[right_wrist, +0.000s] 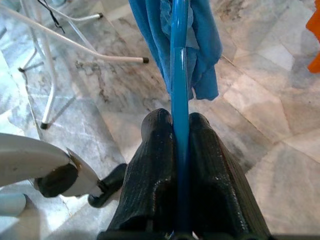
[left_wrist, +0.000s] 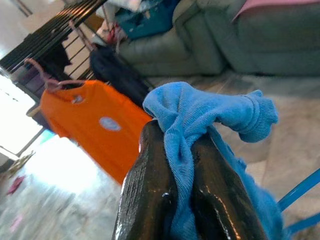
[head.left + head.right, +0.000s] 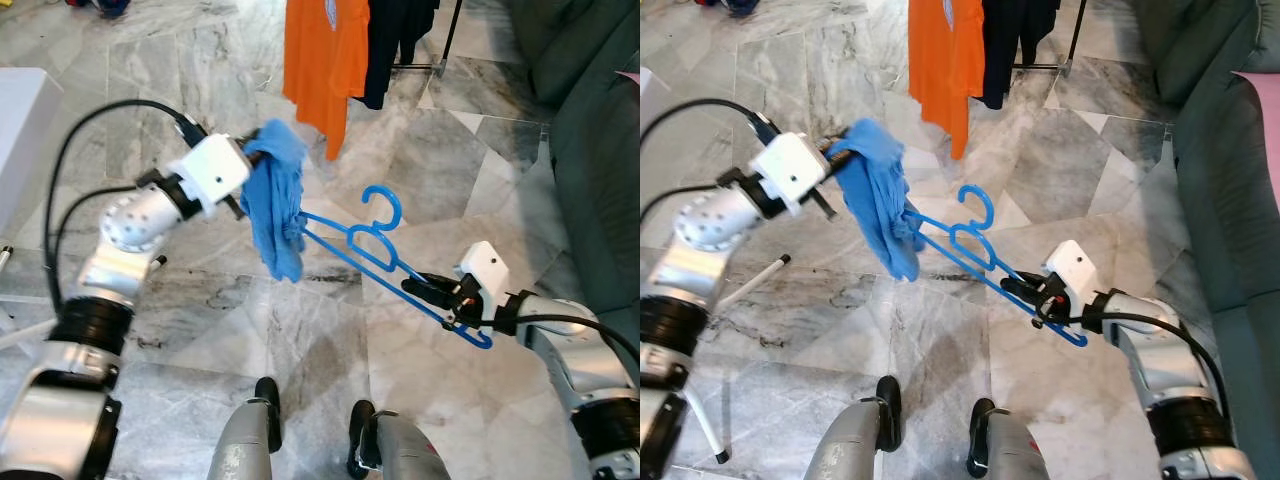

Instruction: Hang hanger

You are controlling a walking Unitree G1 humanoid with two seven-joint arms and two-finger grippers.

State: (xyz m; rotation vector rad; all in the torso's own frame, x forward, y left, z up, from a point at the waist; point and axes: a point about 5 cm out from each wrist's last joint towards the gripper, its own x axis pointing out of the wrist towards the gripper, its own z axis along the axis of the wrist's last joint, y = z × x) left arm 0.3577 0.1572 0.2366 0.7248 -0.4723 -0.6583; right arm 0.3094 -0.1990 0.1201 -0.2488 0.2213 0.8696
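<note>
Patience is what this step needs, I think. My right gripper (image 3: 432, 292) is closed tight on one shoulder of the blue plastic hanger (image 3: 372, 246), near one end, and the hanger is in the air above the grey marble floor (image 3: 300, 350), its hook pointing up and away from me. My left gripper (image 3: 243, 160) is pinched shut on a bunch of the blue knitted garment (image 3: 275, 205), which hangs down over the other end of the hanger. The hanger is between my two arms, well apart from the clothes rack with the orange T-shirt (image 3: 322, 50) and the dark garment (image 3: 395, 35).

To do it well, I judge that I must first bring the cloth evenly over both shoulders of the hanger, because now it sits on one side only and can slide off. Then I should keep the hook upright while I go to the rack.

The orange T-shirt has a small pale logo, too blurred to read. I see no other writing.
</note>
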